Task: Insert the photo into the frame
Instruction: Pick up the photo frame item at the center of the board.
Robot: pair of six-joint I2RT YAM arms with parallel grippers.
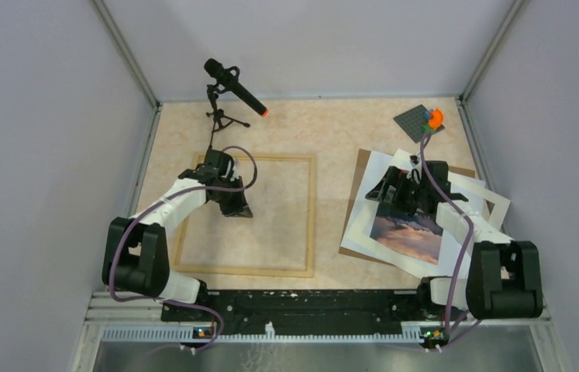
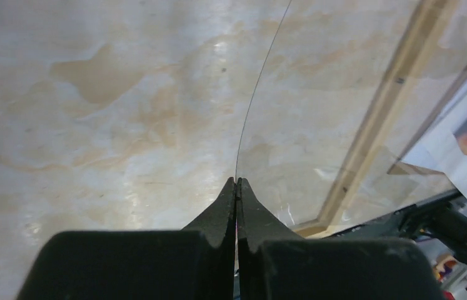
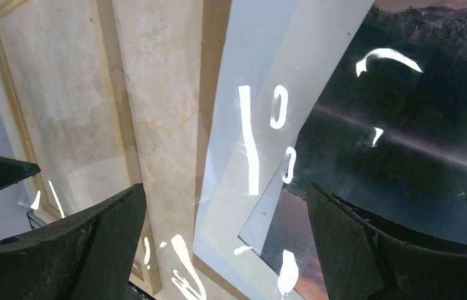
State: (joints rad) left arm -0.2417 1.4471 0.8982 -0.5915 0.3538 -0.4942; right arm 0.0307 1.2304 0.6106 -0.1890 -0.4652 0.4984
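Note:
The light wooden frame (image 1: pixel 311 217) lies flat on the left half of the table, also visible in the left wrist view (image 2: pixel 381 119) and the right wrist view (image 3: pixel 121 106). My left gripper (image 1: pixel 239 209) hovers inside it, shut (image 2: pixel 237 182) on the edge of a thin clear sheet (image 2: pixel 318 94) that curves away to the right. The sunset photo (image 1: pixel 410 236) lies on the right, in a stack of sheets. My right gripper (image 1: pixel 394 194) hangs over the photo's dark upper part (image 3: pixel 406 125), open (image 3: pixel 225 190) with nothing between its fingers. White glare streaks cross that view.
Over the photo lies a white mat (image 1: pixel 495 205) and under the photo a brown backing board (image 1: pixel 360 186), both skewed. A microphone on a small tripod (image 1: pixel 236 87) stands at the back left. A grey plate with an orange piece (image 1: pixel 418 118) sits at the back right.

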